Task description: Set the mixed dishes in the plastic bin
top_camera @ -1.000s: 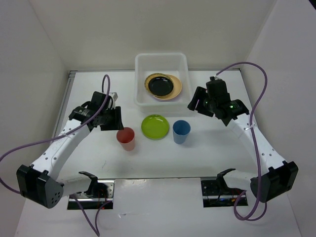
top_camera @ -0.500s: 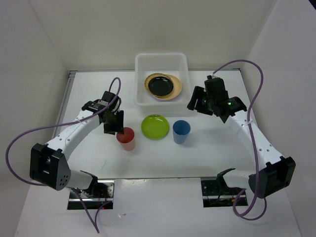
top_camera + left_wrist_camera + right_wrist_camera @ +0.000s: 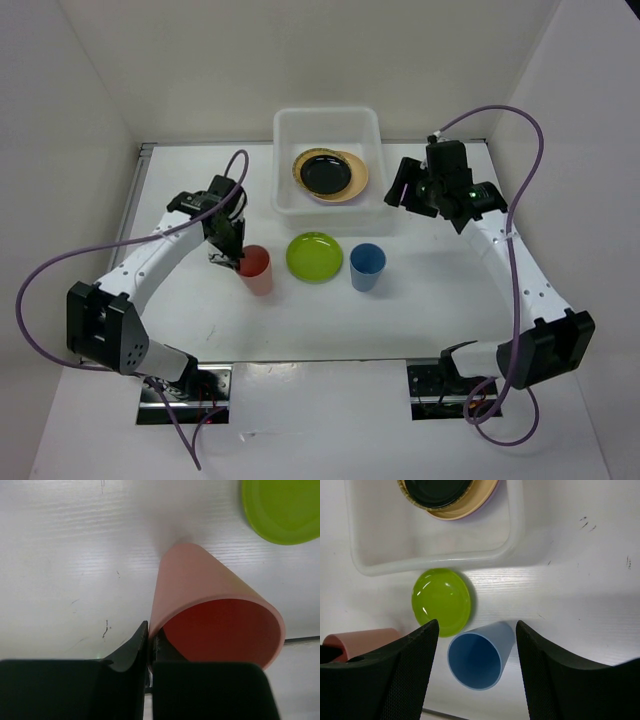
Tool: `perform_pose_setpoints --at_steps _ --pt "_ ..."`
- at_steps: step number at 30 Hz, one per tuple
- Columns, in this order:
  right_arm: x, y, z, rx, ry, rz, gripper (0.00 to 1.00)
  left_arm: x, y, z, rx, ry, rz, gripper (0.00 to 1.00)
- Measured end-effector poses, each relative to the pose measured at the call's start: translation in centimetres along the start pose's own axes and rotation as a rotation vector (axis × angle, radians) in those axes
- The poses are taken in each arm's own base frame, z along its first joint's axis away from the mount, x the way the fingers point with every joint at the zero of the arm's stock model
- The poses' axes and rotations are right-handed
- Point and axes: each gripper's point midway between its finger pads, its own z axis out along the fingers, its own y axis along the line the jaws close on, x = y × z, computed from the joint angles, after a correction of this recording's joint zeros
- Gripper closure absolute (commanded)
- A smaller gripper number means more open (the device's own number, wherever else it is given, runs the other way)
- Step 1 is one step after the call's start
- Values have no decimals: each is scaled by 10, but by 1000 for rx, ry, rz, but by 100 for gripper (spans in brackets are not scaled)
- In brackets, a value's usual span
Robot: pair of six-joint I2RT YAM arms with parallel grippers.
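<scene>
Pinching the red cup [image 3: 255, 268] by its rim, the left claw [image 3: 232, 254] has one finger inside and one outside; the cup is just off the table [image 3: 210, 318]. To its right lie the green plate [image 3: 314, 255] and the blue cup [image 3: 367, 265]. Farther back, the right claw [image 3: 400, 187] hangs released beside the bin [image 3: 289, 130], which holds a black plate [image 3: 325, 173] on a tan disc [image 3: 359, 181].
</scene>
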Motion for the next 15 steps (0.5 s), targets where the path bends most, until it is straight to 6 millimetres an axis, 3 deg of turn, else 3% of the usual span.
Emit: perform_pose_setpoints --at_steps 3,7,11,15 --pt "-2 0 4 -4 9 -5 31 -11 -4 -22 13 -25 24 100" --pt "-4 -3 7 -7 17 -1 31 -40 -17 -68 63 -127 39 100" --pt "-6 -3 7 -15 16 3 31 -84 -36 -116 124 -277 58 100" --pt "-7 -4 7 -21 16 2 31 -140 -59 -135 163 -373 83 100"
